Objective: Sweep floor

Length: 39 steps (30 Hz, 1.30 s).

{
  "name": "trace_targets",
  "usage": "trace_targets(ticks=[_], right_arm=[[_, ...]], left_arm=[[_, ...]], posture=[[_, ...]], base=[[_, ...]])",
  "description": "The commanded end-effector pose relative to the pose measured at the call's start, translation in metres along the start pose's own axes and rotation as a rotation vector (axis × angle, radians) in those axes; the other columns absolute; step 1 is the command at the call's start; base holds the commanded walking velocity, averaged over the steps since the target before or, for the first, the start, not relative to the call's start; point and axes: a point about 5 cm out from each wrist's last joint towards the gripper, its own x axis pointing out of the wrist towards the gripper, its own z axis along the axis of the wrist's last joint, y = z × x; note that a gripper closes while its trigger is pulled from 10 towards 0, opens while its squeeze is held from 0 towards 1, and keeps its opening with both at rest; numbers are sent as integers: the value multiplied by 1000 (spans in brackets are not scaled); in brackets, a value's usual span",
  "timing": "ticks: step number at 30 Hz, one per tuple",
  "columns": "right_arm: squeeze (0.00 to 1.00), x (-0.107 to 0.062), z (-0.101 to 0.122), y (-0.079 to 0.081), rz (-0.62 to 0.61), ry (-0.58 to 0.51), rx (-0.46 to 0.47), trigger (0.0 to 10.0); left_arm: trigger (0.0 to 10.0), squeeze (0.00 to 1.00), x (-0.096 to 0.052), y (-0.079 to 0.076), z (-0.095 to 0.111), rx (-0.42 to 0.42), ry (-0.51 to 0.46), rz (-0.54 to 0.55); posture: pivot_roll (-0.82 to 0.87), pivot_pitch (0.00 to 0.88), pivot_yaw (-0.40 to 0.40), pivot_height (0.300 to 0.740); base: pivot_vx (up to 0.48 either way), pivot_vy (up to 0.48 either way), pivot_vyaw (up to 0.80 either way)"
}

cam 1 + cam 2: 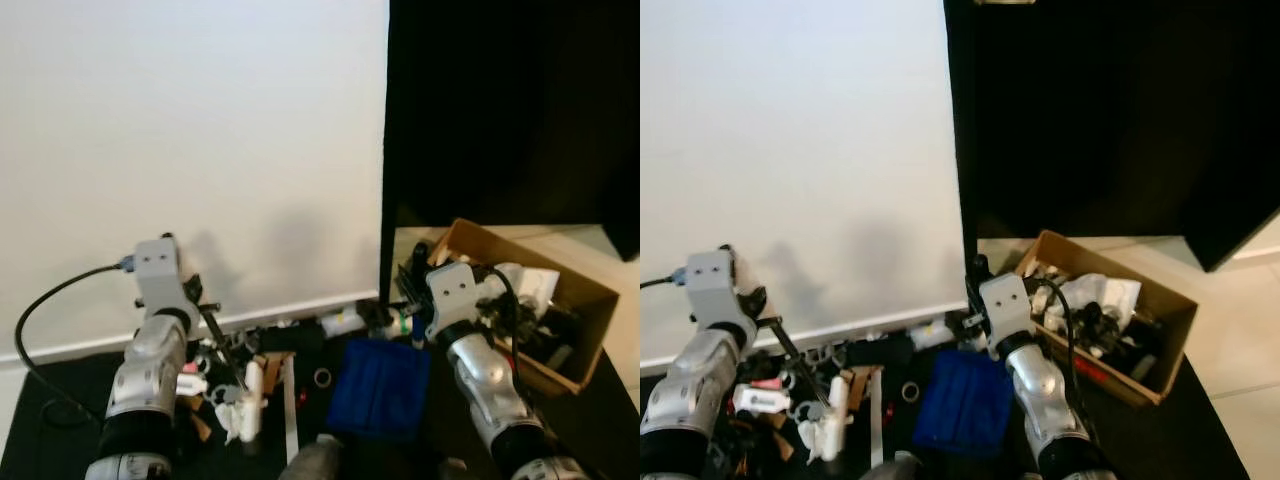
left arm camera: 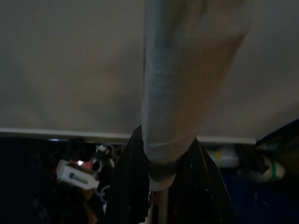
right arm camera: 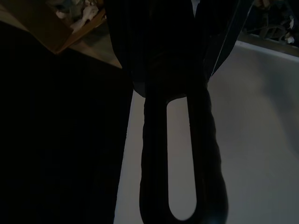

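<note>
Looking down from the head views: left end effector [image 1: 228, 375] over scattered clutter [image 1: 245, 385] on dark floor [image 1: 60, 400]; blue dustpan [image 1: 378, 388] below right end effector [image 1: 405, 300], cardboard box [image 1: 570, 290] beside. Left wrist view: fingers [image 2: 126, 186] clamped on pale broom handle [image 2: 177, 79]. Right wrist view: closed on black looped handle [image 3: 180, 158]. Sweeping apparently barely begun; litter uncollected.

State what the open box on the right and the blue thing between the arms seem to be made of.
Box: looks like cardboard, matte tan-brown, with thin folded walls and an open top, stuffed with mixed items. Blue thing: probably plastic, though fabric is possible; deep blue, matte, with faint parallel ridges. The blur leaves it open.
</note>
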Motion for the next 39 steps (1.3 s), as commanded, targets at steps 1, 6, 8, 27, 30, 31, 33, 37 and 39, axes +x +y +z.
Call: trace_targets(ticks=[1,6,8,27,30,31,33,37,39], right_arm=[[0,-4,-9,6,42,51,14,10000],[0,1,-4,7,108,30,-16,10000],[0,2,-2,7,125,22,-18,10000],[0,2,9,4,205,-24,-46,10000],[0,2,14,-1,194,-42,-52,10000],[0,2,14,-1,194,-42,-52,10000],[0,2,17,-4,179,-56,-54,10000],[0,2,20,-8,160,-67,-54,10000],[0,2,21,-8,160,-67,-53,10000]], left_arm=[[10000,67,-1,19,4,31,-26,54],[10000,67,-4,23,13,34,-80,32],[10000,63,-6,26,19,35,-111,26],[10000,82,-4,45,-5,-34,-89,3],[10000,86,-5,44,-15,-60,-61,3],[10000,86,-5,44,-15,-60,-61,3],[10000,90,-7,45,-24,-96,-38,1],[10000,90,-10,37,-32,-295,-5,-88],[10000,82,-10,31,-31,-371,-12,-138]], posture=[[94,338,116,740],[97,343,102,740],[102,344,98,740],[64,423,90,740],[58,423,94,740],[58,423,94,740],[57,421,97,740],[60,418,97,740],[60,418,97,740]], base=[[0,0,0],[0,0,0],[0,0,0],[0,0,0],[0,0,0],[0,0,0],[0,0,0],[0,0,0],[0,0,0]])
